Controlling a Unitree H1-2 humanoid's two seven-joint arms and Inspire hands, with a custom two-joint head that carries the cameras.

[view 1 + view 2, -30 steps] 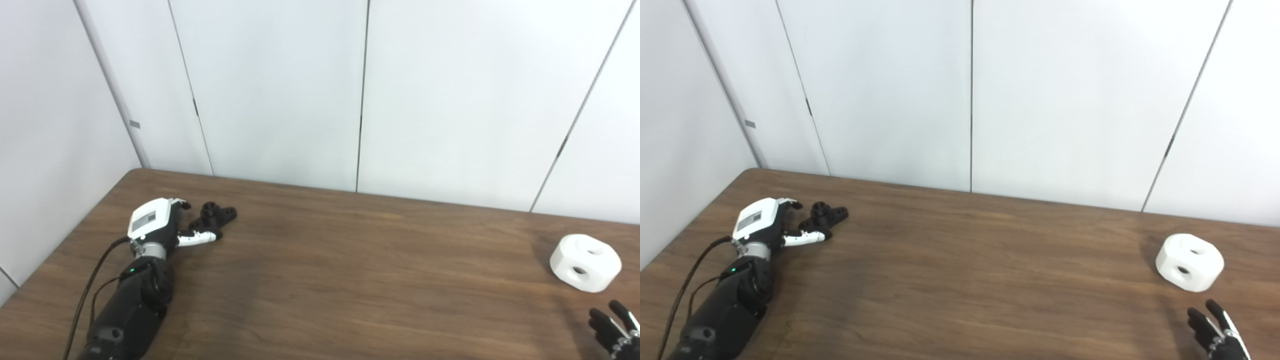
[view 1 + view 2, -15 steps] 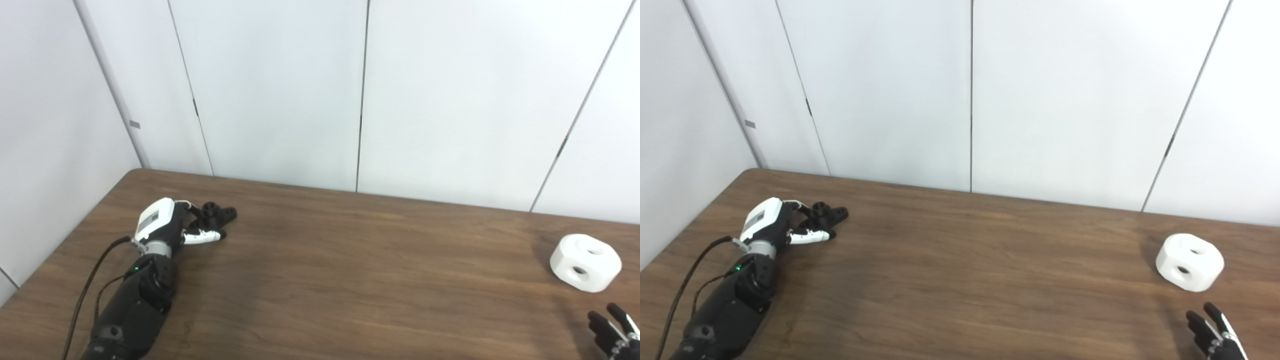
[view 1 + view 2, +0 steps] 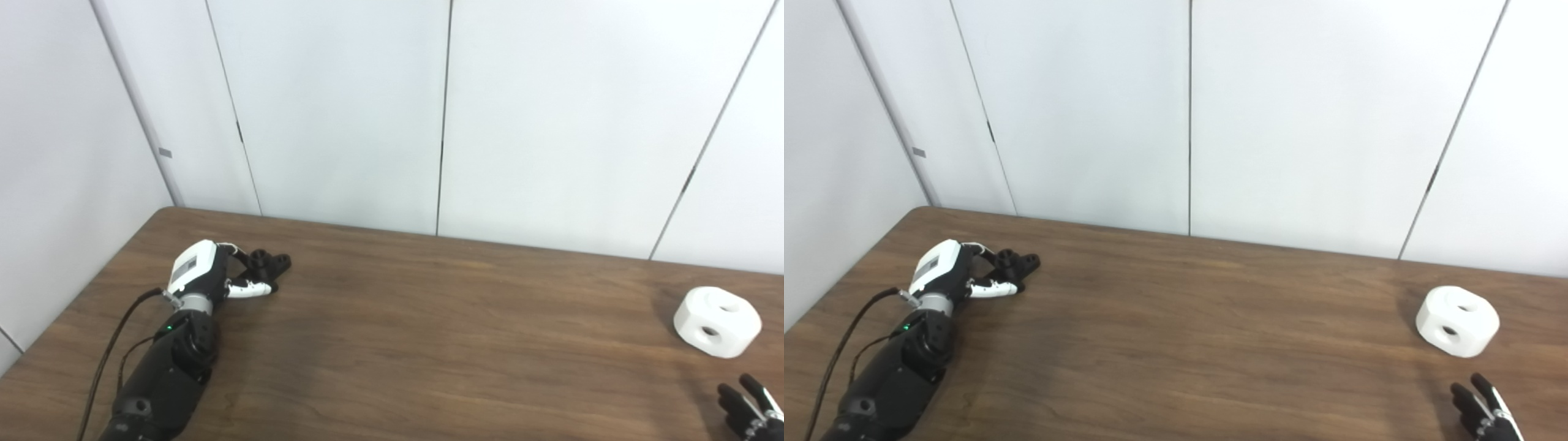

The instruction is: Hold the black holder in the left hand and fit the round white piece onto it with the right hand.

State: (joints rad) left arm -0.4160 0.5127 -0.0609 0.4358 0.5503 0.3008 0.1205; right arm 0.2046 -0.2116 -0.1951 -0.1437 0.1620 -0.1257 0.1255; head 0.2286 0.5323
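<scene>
The black holder (image 3: 270,263) lies on the brown table (image 3: 429,318) at the far left. My left hand (image 3: 205,272) is against its left side, with fingers reaching its back and the white thumb (image 3: 248,288) lying along its front. How firmly it grips is unclear. The holder rests on the table. The round white piece (image 3: 717,321), with two holes showing, sits at the far right, also in the right eye view (image 3: 1457,321). My right hand (image 3: 748,407) shows only dark fingertips at the bottom right corner, spread and empty, a little in front of the white piece.
White wall panels (image 3: 441,122) stand right behind the table's far edge. A black cable (image 3: 107,355) runs along my left forearm. The table's left edge runs close beside my left arm.
My left hand has turned and moved right, up against the holder, with fingers and thumb now on either side of it. My right hand has stayed about where it was in the corner.
</scene>
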